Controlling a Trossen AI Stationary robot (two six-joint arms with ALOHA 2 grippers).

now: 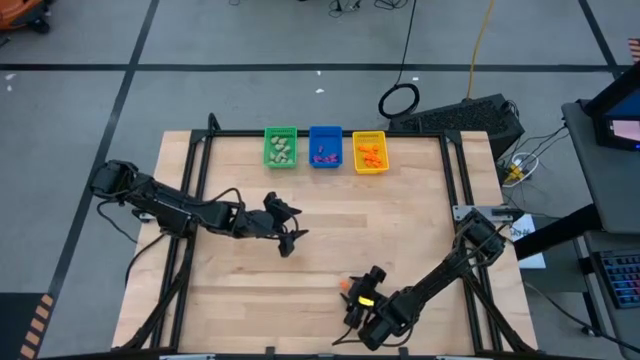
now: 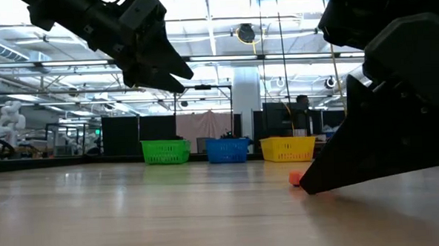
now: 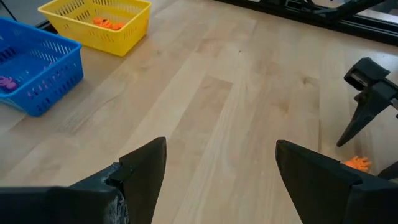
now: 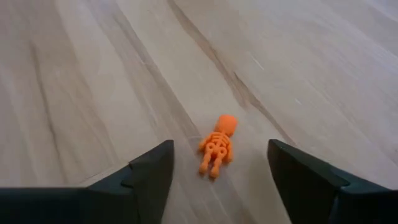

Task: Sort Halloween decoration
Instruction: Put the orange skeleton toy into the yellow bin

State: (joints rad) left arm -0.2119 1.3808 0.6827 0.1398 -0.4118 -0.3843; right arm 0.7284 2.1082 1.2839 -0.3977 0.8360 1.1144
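The wooden table bears 3 bins, green, blue, yellow, and 1 orange skeleton.

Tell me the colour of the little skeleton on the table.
Orange skeleton; clearest in the right wrist view.

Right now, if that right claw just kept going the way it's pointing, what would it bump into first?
Most likely the orange skeleton, which lies on the table between the open fingers of the right claw, just ahead of them.

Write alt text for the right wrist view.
A tiny orange skeleton trinket lies flat on the pale wooden table, just ahead of the right hand. The hand's two dark fingers stand open, one to each side of the trinket, not touching it.
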